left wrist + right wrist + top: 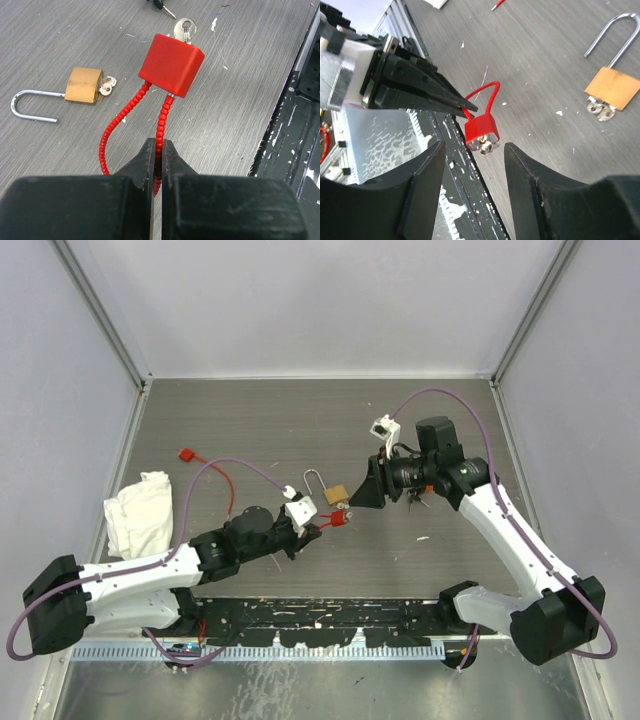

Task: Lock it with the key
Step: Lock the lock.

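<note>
Key [486, 146] sits in base of red cable lock [171, 64]. Small silver round head sticks out on side away from cable. Long axis in line with lock body, aimed at right claw [475, 150]. Right claw spread wide, lock's key end ahead in its gap, not touching (nearer arm for turning). Left claw [159, 144] pinched on lock's cable. Brass padlock [84, 86] lies beside lock on surface [60, 30], shackle open.

grey table [250, 420]: brass padlock [335, 493], cloth [140, 510], key [161, 6]
</note>
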You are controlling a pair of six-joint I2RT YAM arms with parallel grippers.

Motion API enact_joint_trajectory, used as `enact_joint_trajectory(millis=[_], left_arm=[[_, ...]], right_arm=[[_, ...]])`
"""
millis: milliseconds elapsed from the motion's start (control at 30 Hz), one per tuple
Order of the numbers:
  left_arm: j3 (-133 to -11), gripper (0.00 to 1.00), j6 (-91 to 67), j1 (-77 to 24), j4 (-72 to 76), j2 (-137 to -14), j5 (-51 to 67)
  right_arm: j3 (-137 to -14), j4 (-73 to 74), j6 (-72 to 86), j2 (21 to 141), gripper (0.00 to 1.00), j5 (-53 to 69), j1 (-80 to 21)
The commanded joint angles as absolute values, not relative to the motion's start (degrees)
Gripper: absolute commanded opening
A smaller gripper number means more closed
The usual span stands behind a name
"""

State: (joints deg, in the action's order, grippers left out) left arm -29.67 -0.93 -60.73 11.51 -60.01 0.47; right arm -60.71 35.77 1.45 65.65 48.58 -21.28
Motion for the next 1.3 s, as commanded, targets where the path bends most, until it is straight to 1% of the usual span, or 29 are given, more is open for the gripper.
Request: enact_joint_trajectory(millis=[0,133,300,400,533,900,1067,1267], left_arm=[[-30.0,0.0,-1.8,-60.6,16.4,-58.1,1.1],[-29.9,0.0,-1.8,-60.6,16.9,-58.1,1.0],[-30.0,0.0,-1.9,-60.6,17.9,-58.4,1.0],[-30.5,0.0,-1.9,-60.6,18.0,-58.9,1.2],[-30.8,0.0,-1.8,-60.6,18.0,-59.2,1.6],[-31.0,0.0,-1.8,-60.6,18.2,-59.2,1.9],[-30.8,0.0,-1.9,-60.6,18.3,-59.0,1.7],[-30.2,0.0,-2.3,-60.6,18.6,-58.3,1.4]], right_arm=[[-56.9,33.9,2.6,65.6,0.56,55.4,-19.9],[-53.3,30.4,7.2,66.0,0.59,55.8,-19.9],[-52.2,28.6,10.3,67.3,0.59,57.2,-19.9],[-51.7,27.7,11.4,67.9,0.58,57.8,-20.1],[-51.8,26.7,12.3,68.6,0.53,58.4,-20.4],[-52.0,26.8,11.5,69.2,0.35,58.6,-21.0],[-52.9,28.2,9.1,69.3,0.25,58.8,-21.7],[-54.0,30.3,5.0,69.2,0.07,58.5,-22.3]])
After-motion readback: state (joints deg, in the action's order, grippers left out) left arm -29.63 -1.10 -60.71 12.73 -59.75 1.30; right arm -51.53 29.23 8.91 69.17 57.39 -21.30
